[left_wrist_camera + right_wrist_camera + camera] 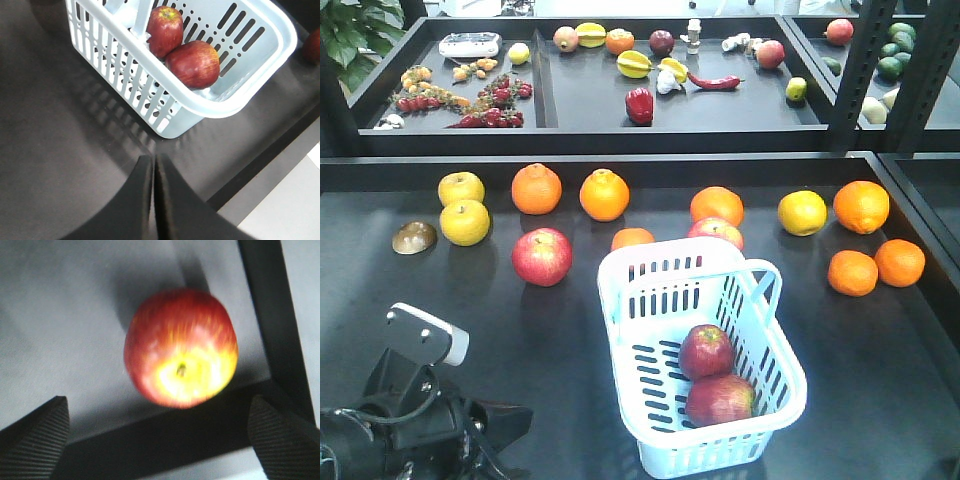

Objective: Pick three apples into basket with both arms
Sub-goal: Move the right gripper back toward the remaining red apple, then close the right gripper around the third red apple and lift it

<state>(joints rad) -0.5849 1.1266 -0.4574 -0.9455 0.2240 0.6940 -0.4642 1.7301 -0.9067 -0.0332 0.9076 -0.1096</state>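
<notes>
Your pale blue basket [772,350] holds two dark red apples [706,351] [719,400], touching, near its front end. Your left gripper [153,172] is closed and empty just beside the basket. Your right gripper [160,432] is spread wide, empty, over another red-yellow apple [180,347] on the dark tray floor [60,330].

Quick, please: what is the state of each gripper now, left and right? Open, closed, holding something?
Left gripper: closed, holding nothing, beside the basket.
Right gripper: open, holding nothing; an apple lies ahead between its fingers.
</notes>
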